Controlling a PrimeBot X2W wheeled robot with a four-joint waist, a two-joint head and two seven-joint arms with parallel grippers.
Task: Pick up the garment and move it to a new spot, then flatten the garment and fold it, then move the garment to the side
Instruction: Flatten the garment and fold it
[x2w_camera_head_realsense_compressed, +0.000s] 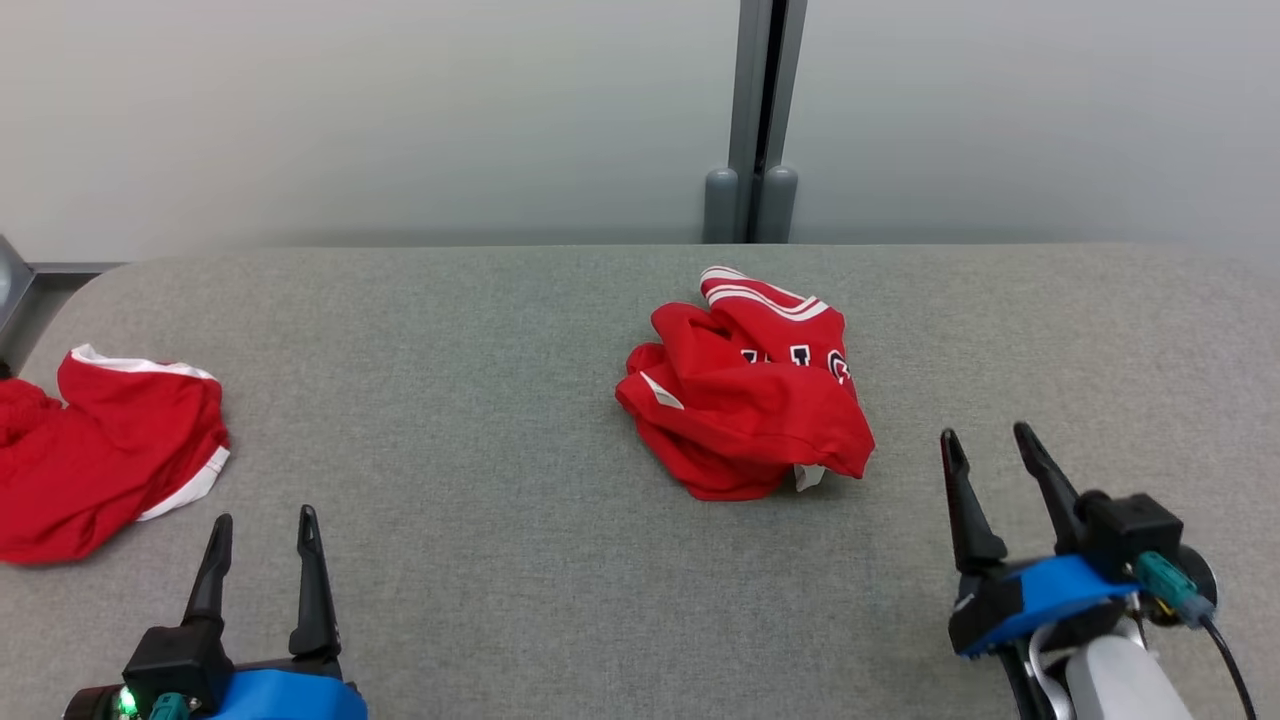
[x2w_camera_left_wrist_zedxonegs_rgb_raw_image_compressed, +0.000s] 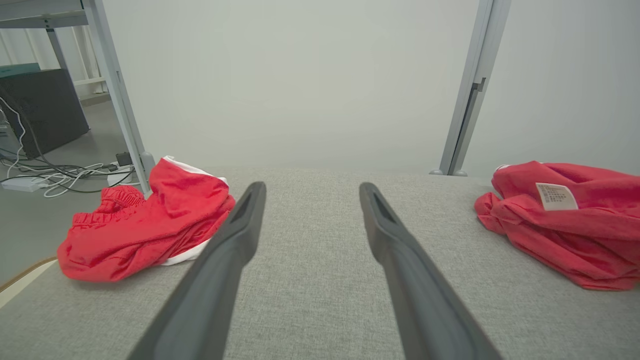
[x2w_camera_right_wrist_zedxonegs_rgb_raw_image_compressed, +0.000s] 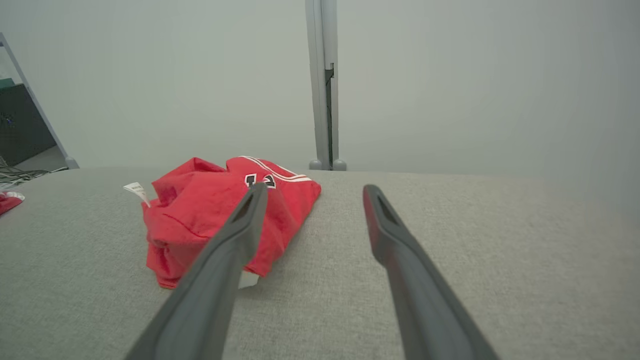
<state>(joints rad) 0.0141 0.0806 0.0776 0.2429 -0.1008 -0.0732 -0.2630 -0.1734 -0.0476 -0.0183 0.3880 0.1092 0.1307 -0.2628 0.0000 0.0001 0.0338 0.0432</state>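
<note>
Both sets of jaws stand wide apart and hold nothing, well above the grey bench (x2w_camera_head_realsense_compressed: 480, 420). The crumpled red jersey (x2w_camera_head_realsense_compressed: 745, 400) lies ahead of the right jaws and a little to their left, near but untouched. From the left jaws it is well off to the right. Some red shorts (x2w_camera_head_realsense_compressed: 110, 450) sit just left of the left jaws. The pick-up looks not yet begun. Next, I'd judge, the right jaws must reach forward-left, drop onto a raised fold and close.
</note>
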